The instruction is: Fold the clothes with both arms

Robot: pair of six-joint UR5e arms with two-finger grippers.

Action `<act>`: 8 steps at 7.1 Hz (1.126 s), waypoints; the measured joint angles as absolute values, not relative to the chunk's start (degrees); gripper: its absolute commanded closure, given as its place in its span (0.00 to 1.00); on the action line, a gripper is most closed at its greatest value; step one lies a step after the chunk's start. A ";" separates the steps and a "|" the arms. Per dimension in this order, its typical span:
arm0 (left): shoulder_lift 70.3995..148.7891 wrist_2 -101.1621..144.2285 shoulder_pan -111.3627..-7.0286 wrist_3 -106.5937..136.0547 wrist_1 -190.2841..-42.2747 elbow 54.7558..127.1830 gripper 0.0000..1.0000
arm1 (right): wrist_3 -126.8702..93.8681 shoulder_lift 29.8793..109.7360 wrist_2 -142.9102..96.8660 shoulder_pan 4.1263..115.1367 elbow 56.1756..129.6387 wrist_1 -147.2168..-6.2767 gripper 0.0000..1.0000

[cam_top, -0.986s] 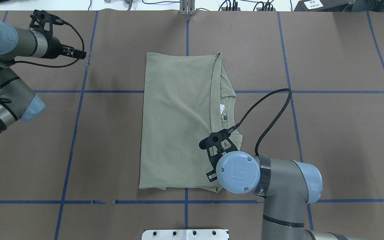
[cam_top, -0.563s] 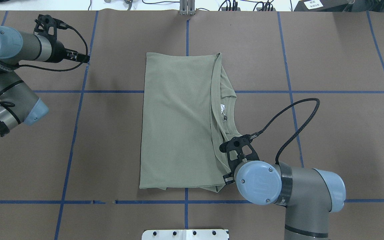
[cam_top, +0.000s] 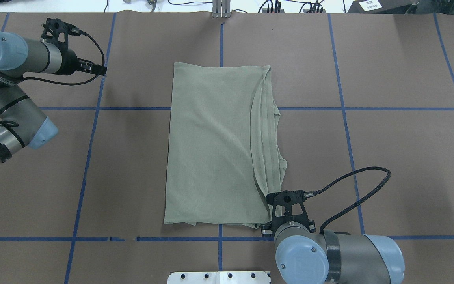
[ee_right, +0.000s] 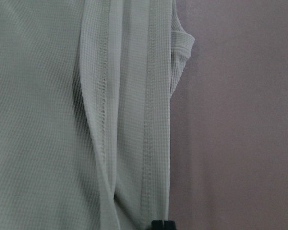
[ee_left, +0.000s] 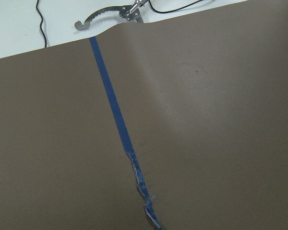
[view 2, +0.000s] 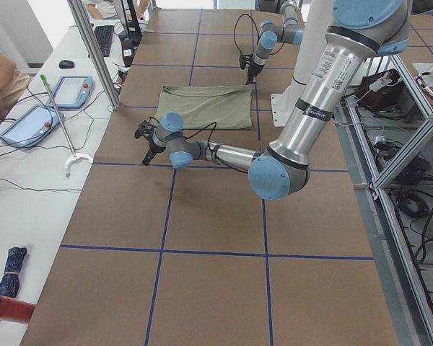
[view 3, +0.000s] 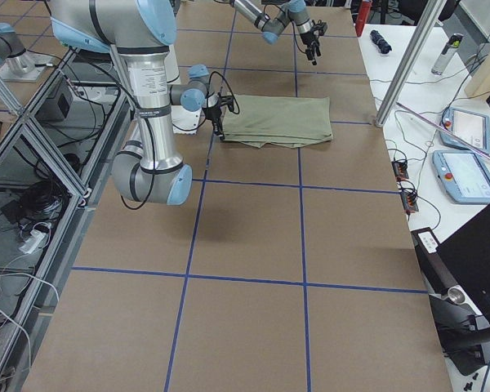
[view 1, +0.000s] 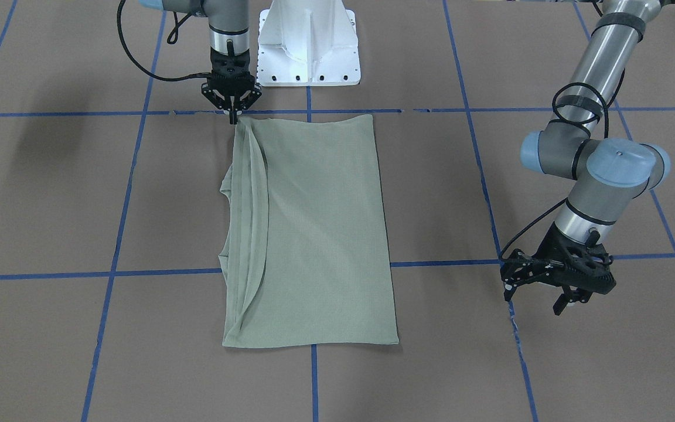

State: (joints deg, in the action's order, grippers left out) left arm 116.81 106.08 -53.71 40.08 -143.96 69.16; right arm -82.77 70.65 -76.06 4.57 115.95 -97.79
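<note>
An olive green shirt (cam_top: pixel 211 146) lies folded into a long rectangle at the table's middle; it also shows in the front view (view 1: pixel 320 234) and fills the right wrist view (ee_right: pixel 48 120). Its doubled hems run along the robot's right side. My right gripper (view 1: pixel 232 116) is shut on the shirt's near right corner, at table level; in the overhead view its wrist hides the fingers. My left gripper (view 1: pixel 539 296) is open and empty, hovering over bare table far to the shirt's left, and it also shows in the overhead view (cam_top: pixel 101 70).
The white pedestal base (view 1: pixel 308 47) stands at the near table edge, just behind the shirt. Blue tape lines (cam_top: pixel 89 157) grid the brown table cover. A white side table with tablets (view 3: pixel 465 163) and a metal post (view 3: pixel 408 61) lies past the far edge.
My right gripper has moved toward the robot and to the right, dragging the shirt's top layer edge with it. The collar and label are now covered. The left arm barely moved.
</note>
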 measured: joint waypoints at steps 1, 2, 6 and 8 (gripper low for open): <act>116.81 106.07 -53.70 40.08 -143.97 69.12 0.00 | -82.79 70.24 -75.68 4.43 116.12 -97.55 0.00; 116.81 106.05 -53.70 40.10 -143.96 69.10 0.00 | -80.35 69.20 -76.01 5.46 116.28 -97.31 0.00; 116.81 106.00 -53.50 40.81 -144.05 69.08 0.00 | -71.21 62.67 -79.25 10.23 111.81 -96.98 0.34; 116.81 106.00 -53.27 40.94 -144.02 69.08 0.00 | -68.96 61.66 -79.43 10.38 108.67 -95.60 0.49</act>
